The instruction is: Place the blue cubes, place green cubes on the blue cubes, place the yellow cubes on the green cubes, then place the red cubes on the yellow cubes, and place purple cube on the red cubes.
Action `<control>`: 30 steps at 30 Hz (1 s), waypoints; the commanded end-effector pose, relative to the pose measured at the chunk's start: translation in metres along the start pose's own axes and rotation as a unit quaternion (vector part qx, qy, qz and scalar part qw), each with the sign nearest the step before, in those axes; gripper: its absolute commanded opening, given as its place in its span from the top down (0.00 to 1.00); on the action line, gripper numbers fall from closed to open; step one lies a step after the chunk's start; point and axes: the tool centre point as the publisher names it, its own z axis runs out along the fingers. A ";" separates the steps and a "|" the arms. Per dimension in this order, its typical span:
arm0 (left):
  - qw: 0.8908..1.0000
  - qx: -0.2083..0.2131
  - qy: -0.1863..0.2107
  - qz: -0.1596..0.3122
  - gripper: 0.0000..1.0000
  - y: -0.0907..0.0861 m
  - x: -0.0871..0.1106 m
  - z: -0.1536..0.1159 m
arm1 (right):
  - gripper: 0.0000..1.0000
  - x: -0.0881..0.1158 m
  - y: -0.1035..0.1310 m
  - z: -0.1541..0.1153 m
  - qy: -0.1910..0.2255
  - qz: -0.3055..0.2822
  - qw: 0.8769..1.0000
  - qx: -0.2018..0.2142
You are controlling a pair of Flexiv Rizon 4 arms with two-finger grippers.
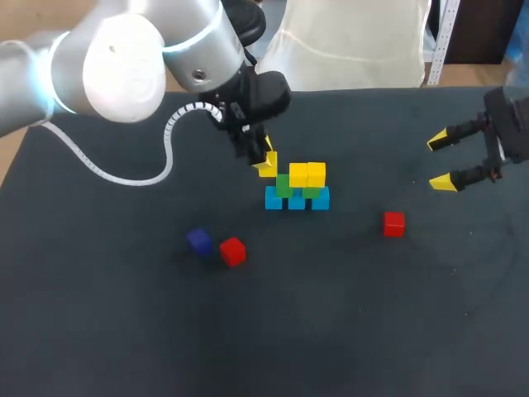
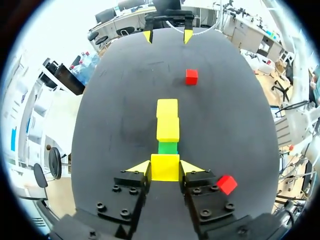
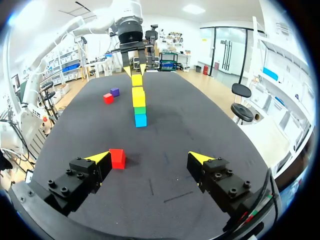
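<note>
Between the yellow tips of the left pincer (image 2: 165,168): one held yellow cube (image 2: 165,164). Both fingers are pressing on its sides, the jaws standing only as far apart as the cube is wide. The pincer is holding it just over the stack's nearest end, above a green cube (image 2: 168,147) that is showing a bare top. Judged purpose: this piece is going down there to extend the yellow tier.

Stack, mid-counter (image 1: 124,331):
- The blue cubes (image 1: 297,201) are forming the bottom row.
- The green cubes (image 1: 283,184) are sitting on them.
- Two seated yellow cubes (image 1: 307,174) are lying side by side on the green.

Loose stock, seemingly waiting for the later tiers:
- A first red cube (image 1: 393,223) is lying between the stack and the right arm.
- A second red cube (image 1: 233,251) is lying just beside the purple cube (image 1: 198,241), nearer the counter's front edge.

Right pincer (image 1: 440,162): it is hanging wide open and gripping nothing, well apart from the stack. Judged reason: it is leaving room for the left arm. Its position is also putting the first red cube close to one of its fingers.
</note>
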 end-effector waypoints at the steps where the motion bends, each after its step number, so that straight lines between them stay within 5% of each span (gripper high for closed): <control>1: 1.000 0.008 0.000 0.001 1.00 0.005 -0.003 0.004 | 0.00 0.000 -0.001 0.001 -0.001 0.000 1.000 -0.001; 30: 1.000 0.025 -0.008 0.005 1.00 0.005 -0.005 0.020 | 0.00 0.000 -0.001 0.001 -0.001 0.000 1.000 -0.001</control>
